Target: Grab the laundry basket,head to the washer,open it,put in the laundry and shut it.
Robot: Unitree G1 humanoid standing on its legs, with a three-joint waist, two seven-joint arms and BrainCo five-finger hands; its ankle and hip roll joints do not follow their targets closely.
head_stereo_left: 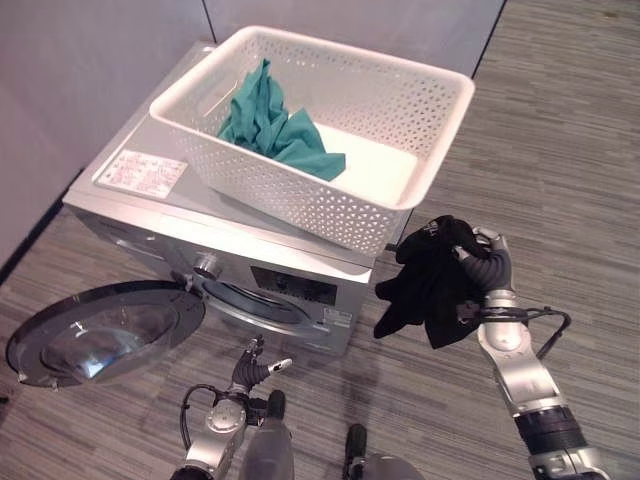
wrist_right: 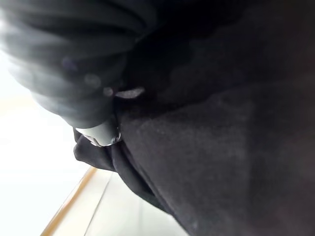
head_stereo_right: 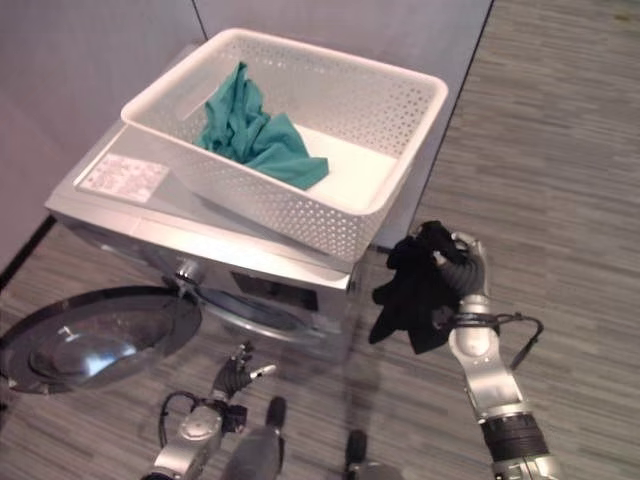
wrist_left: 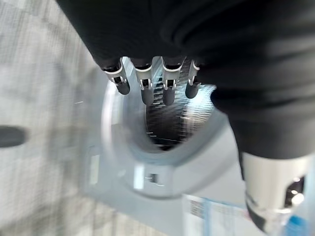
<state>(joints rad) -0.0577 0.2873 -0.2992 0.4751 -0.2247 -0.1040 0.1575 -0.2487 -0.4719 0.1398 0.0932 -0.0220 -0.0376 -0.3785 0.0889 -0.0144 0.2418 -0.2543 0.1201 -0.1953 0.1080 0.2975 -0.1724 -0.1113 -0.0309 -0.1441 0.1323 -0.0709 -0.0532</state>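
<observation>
A white perforated laundry basket [head_stereo_left: 420,110] rests on top of the silver washer [head_stereo_left: 140,215]; a teal cloth [head_stereo_left: 275,125] lies inside it. The washer's round door [head_stereo_left: 100,330] hangs swung open at the left, baring the drum opening [wrist_left: 170,125]. My right hand [head_stereo_left: 485,262] is shut on a black garment [head_stereo_left: 430,285], holding it in the air to the right of the washer's front; the cloth [wrist_right: 221,147] drapes over the fingers. My left hand [head_stereo_left: 255,368] hovers low in front of the opening, fingers [wrist_left: 147,88] straight and empty.
Grey partition walls [head_stereo_left: 90,70] stand behind and left of the washer. Striped grey carpet [head_stereo_left: 560,150] stretches to the right and in front. A white label [head_stereo_left: 140,172] sits on the washer's top at the left.
</observation>
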